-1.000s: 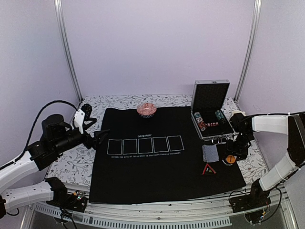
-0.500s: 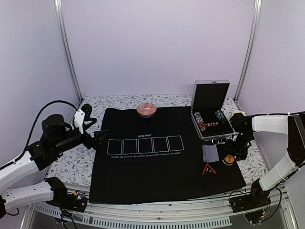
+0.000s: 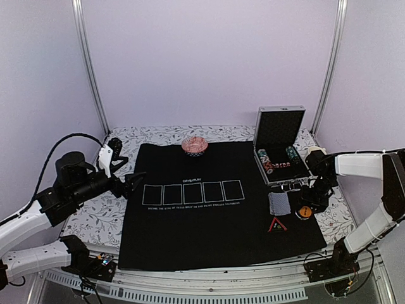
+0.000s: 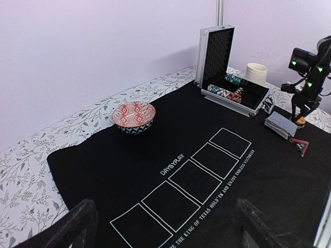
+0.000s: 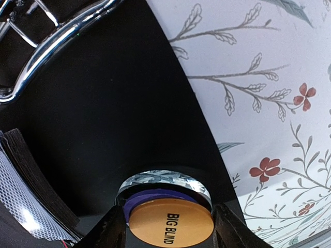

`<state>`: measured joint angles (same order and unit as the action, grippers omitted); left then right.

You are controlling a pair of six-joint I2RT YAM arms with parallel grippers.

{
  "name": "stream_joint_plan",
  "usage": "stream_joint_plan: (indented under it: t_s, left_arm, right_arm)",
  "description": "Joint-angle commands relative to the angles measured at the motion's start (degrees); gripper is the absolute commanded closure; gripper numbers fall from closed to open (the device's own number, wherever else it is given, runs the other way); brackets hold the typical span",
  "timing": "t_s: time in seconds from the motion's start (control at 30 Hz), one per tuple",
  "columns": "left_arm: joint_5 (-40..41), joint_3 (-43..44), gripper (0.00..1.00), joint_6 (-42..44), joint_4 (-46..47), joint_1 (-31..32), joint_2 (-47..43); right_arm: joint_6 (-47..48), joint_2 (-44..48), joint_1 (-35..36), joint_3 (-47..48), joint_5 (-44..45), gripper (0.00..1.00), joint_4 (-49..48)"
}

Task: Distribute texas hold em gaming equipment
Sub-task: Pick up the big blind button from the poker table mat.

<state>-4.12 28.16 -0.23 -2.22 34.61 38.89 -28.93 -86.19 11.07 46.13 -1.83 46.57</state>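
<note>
- left gripper — fingers wide apart, nothing between them, bottom of left wrist view
- right gripper — fingers flank orange BIG BLIND button; can't tell if clamped
- button tops blue button, bottom centre of right wrist view, on black mat; card deck lower left

Striped poker chips in teal, red and black sit in rows inside the open silver case. Just off the case's front edge lies a squared deck of blue-grey-backed playing cards, face down. Beside the deck, an orange button marked BIG BLIND lies flat on top of a blue button. Farther from the case than the deck, a red-edged black triangle lies flat.
</note>
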Motion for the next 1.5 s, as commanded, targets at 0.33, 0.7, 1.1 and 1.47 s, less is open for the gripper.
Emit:
stream_joint_plan:
  t_s: [0.33, 0.7, 1.1, 1.47]
  left_arm:
    - [-0.2, 0.8, 0.07, 0.0, 0.9, 0.5, 0.0]
    - [-0.2, 1.0, 0.07, 0.1, 0.9, 0.5, 0.5]
    - [-0.6, 0.9, 0.07, 0.0, 0.9, 0.5, 0.4]
    - [-0.4, 0.8, 0.07, 0.1, 0.8, 0.6, 0.2]
  right_arm:
    - [-1.1, 1.8, -0.3, -2.6, 0.0, 0.38, 1.4]
    - [-0.3, 1.0, -0.3, -2.6, -2.1, 0.3, -0.5]
    - [-0.4, 1.5, -0.3, -1.6, 0.0, 0.26, 0.9]
    - [-0.4, 3.0, -0.2, 0.9, 1.6, 0.26, 3.5]
